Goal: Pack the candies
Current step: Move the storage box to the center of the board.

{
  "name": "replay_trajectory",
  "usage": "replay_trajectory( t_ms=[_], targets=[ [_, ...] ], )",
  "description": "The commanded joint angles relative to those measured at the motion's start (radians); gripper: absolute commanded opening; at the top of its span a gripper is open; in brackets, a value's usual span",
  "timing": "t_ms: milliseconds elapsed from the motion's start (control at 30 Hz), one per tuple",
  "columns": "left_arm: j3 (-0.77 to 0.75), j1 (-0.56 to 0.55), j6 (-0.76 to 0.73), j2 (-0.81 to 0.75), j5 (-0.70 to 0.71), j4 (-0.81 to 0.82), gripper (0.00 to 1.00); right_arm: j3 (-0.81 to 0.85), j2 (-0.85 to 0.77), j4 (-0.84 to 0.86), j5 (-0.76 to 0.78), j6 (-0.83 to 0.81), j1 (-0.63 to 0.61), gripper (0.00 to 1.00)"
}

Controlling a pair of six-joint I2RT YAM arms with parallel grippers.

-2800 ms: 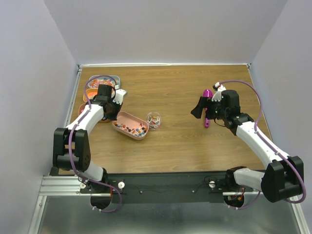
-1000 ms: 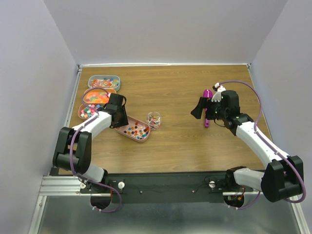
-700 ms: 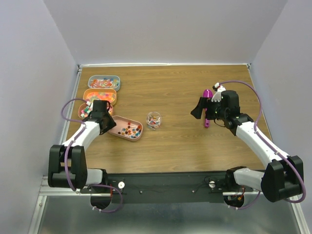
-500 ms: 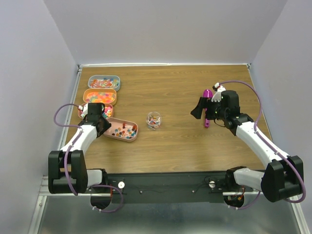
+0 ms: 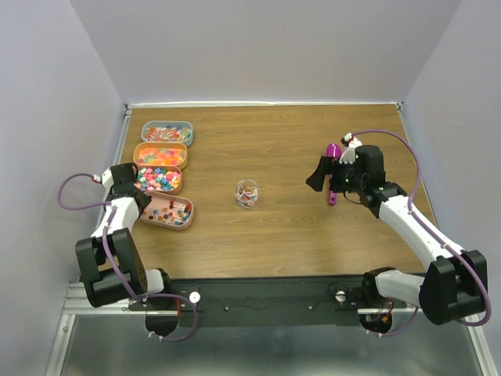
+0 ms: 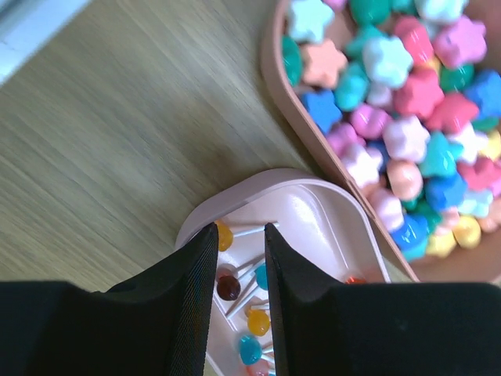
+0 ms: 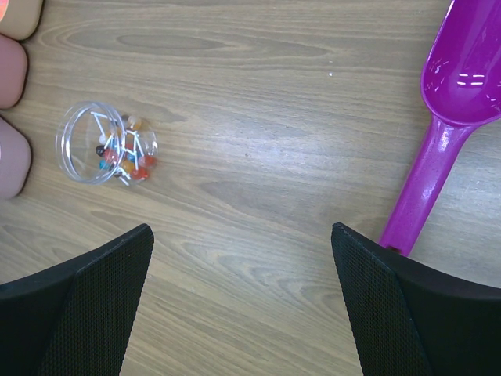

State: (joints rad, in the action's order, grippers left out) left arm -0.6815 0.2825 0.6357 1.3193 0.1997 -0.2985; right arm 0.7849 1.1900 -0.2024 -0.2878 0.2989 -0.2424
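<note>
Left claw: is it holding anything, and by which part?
No: the left gripper pulls the pink tray of lollipops along by its end wall, with parted fingertips inside it. The right gripper, open, holds nothing.

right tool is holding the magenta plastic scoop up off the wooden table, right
No. The right tool is open and empty; the magenta plastic scoop lies on the wooden table beside one finger, as the right wrist view shows.

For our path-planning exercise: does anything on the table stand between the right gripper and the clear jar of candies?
Nothing visible does. Only bare table lies between the open right gripper and the candies in the clear jar; the magenta scoop lies on the gripper's opposite side.
</note>
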Motion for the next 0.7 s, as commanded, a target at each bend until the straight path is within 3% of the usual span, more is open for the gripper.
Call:
replay_trajectory(
  t_ms=[0, 367, 667],
  targets=[
    [-0.021, 0.079, -0.041, 0.024, 0.021, 0.053, 0.38, -0.013, 0.005, 0.021, -0.025, 0.005, -0.008, 1.00],
    [-0.047, 0.222, -0.016, 0.058, -0.032, 0.125, 0.38, -0.013, 0.022, 0.021, -0.021, -0.001, -0.008, 1.00],
    [-0.081, 0.245, 0.019, 0.110, -0.149, 0.176, 0.37, -0.015, 0.031, 0.020, -0.013, -0.003, -0.008, 1.00]
  ],
)
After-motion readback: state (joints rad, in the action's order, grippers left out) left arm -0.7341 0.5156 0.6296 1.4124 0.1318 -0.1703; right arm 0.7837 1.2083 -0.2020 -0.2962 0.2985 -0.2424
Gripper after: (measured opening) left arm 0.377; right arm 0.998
